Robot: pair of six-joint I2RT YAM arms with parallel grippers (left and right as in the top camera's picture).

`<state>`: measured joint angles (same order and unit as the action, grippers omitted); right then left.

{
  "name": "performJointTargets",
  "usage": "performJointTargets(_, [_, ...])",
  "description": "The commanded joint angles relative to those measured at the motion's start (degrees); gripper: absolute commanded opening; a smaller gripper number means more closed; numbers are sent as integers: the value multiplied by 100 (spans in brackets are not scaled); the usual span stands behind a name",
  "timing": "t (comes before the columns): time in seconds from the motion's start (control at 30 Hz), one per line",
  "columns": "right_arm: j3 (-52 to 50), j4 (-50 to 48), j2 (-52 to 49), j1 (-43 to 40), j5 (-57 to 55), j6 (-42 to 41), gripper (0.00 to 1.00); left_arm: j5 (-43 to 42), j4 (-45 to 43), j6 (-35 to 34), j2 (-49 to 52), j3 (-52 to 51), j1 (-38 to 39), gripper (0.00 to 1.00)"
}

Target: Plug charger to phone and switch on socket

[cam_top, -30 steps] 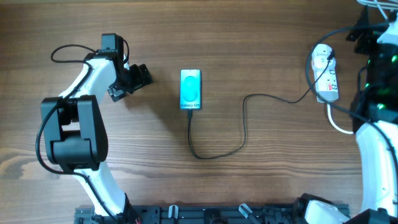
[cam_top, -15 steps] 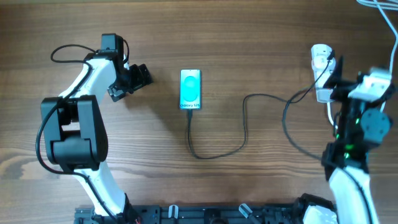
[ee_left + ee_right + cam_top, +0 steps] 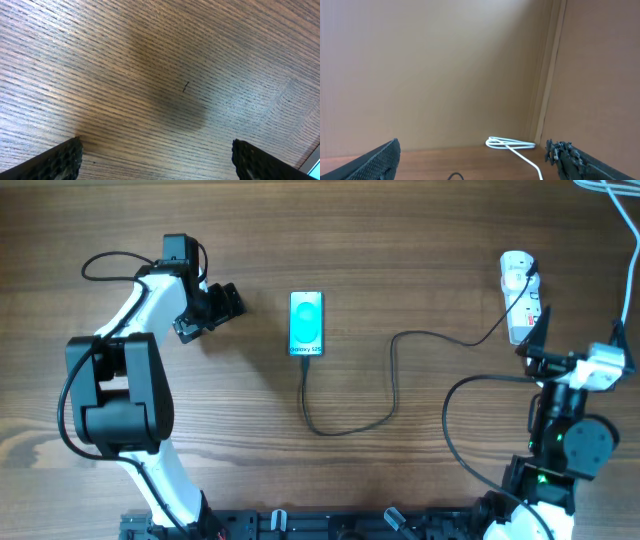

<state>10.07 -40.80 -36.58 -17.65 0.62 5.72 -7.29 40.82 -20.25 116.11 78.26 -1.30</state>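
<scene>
Phone (image 3: 307,324) lies screen-up on the table (image 3: 420,240); charger (image 3: 345,430) meets its lower edge and loops right to the socket (image 3: 521,297). You have the left gripper (image 3: 156,157) left of the phone and the right gripper (image 3: 472,157) far right; both jaws wide, empty.

The phone (image 3: 307,324) glows blue-green. The charger (image 3: 393,380) is black. The socket (image 3: 519,295) is white with red marks. The table (image 3: 420,240) is stripy brown.
</scene>
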Motion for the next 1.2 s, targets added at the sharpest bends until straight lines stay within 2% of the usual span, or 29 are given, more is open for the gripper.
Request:
performJointTargets(0.0, [-400,-42,284,46,52,26,100,35,-15,33,-98,-66,-11,100])
performJointTargets(0.3, [-986,2,719,46,55,31,100,35,-15,31,-98,-66,-11,100])
performJointTargets(0.93, [-981,509,782,46,55,28,100,33,-13,33,-98,-66,-11,100])
performJointTargets(1.17, [-981,1471,782,262,55,28,100,35,-15,33,-98,-66,-11,100])
